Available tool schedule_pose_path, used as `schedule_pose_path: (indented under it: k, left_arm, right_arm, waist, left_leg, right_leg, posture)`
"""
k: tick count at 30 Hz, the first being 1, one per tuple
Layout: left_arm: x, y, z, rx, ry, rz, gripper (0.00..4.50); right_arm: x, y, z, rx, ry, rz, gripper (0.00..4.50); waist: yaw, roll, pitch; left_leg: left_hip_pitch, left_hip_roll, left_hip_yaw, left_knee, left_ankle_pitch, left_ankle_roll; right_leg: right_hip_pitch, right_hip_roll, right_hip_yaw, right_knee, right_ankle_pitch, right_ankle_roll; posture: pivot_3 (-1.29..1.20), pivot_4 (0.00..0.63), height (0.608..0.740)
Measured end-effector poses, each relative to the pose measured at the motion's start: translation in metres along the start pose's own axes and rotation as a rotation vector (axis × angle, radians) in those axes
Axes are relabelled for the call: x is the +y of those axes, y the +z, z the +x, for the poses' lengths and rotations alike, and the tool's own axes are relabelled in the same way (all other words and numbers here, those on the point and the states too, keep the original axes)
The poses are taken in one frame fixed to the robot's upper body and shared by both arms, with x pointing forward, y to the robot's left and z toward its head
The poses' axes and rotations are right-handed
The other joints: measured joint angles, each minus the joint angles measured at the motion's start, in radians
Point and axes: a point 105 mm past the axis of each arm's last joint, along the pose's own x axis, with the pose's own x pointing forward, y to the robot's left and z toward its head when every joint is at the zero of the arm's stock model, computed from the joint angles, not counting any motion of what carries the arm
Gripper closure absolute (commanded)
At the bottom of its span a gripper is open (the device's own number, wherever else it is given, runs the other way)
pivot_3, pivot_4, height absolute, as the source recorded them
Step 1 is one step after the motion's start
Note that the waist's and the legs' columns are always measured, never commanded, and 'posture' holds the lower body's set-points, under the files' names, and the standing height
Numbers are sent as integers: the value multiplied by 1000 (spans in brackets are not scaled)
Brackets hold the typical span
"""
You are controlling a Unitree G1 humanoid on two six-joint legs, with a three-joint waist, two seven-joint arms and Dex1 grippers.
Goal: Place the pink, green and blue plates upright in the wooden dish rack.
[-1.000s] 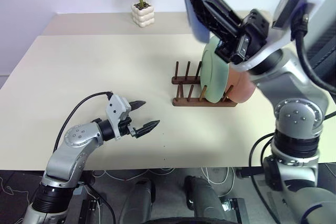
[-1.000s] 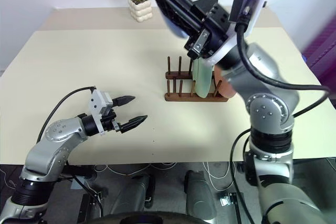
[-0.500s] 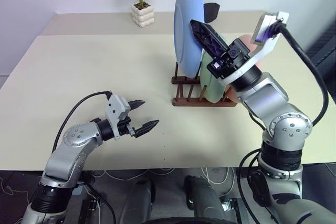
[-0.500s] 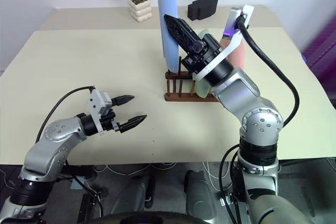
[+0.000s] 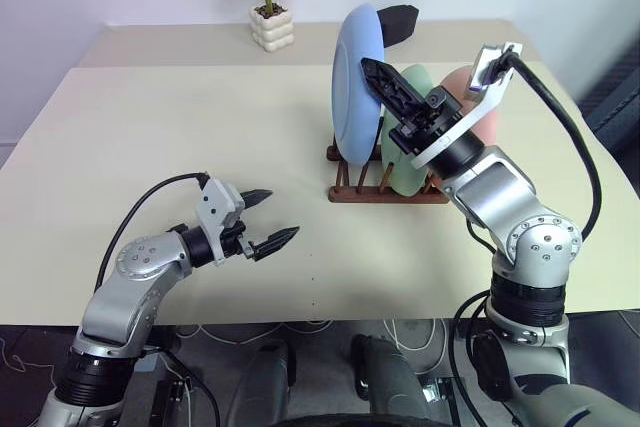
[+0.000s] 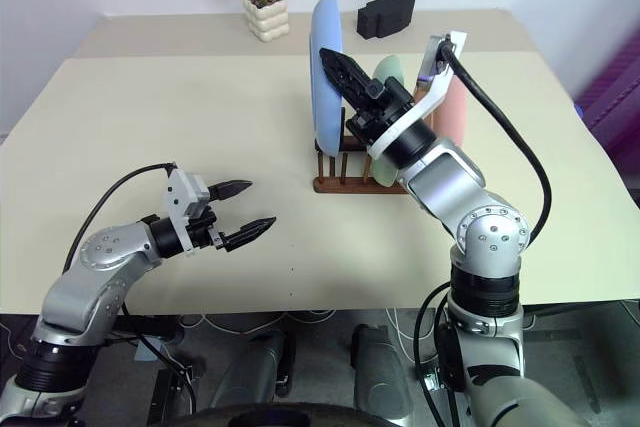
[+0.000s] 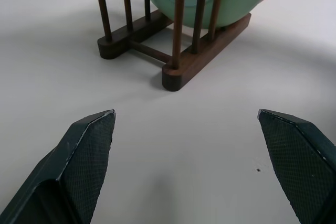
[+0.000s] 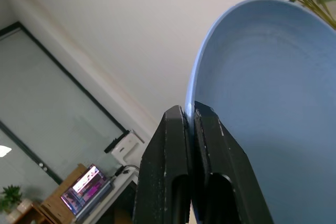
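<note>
Right end effector [image 5: 378,75] pinching blue plate [image 5: 355,82] above rack [image 5: 385,175]; left end effector [image 5: 272,218] idling wide open, empty. Risk: rim striking pegs, toppling.

Light blue plate [image 5: 356,82], mint green plate [image 5: 410,152], salmon pink plate [image 5: 470,92], dark reddish-brown rack [image 5: 385,193]

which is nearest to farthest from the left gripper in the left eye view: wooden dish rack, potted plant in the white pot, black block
Measured from the left gripper:
1. Dark reddish-brown wooden dish rack, just past it toward the table's middle.
2. Potted plant in the ribbed white pot, at the table's far edge.
3. Black block, also at the far edge, beyond the held light blue round plate.
</note>
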Motion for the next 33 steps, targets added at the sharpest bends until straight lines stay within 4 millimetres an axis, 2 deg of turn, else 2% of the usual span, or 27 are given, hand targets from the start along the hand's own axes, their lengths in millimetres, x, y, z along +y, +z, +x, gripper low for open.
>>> schedule_pose_path:
  k: [22, 25, 32, 33]
  left_arm:
    - [1, -1, -2, 2, 7, -2, 0]
    - [1, -1, -2, 2, 7, -3, 0]
    - [1, -1, -2, 2, 7, -3, 0]
    - [1, -1, -2, 2, 7, -3, 0]
  right_arm:
    - [-29, -5, -4, -2, -149, 67, 4479]
    - [-29, -5, -4, -4, -150, 68, 3569]
    - [-31, -3, -5, -12, -155, 69, 103]
    - [-31, -3, -5, -11, -155, 67, 103]
  waist:
    - [0, 0, 0]
    - [0, 0, 0]
    - [0, 0, 0]
    - [0, 0, 0]
  left_leg:
    - [-2, 0, 0, 0, 0, 0]
    - [-2, 0, 0, 0, 0, 0]
    - [-3, 0, 0, 0, 0, 0]
    - [-3, 0, 0, 0, 0, 0]
  right_leg:
    - [-2, 0, 0, 0, 0, 0]
    - [-2, 0, 0, 0, 0, 0]
    - [-2, 0, 0, -1, 0, 0]
    - [-2, 0, 0, -1, 0, 0]
  posture:
    - [0, 150, 736]
    - [0, 150, 736]
    - [0, 150, 736]
    - [0, 150, 736]
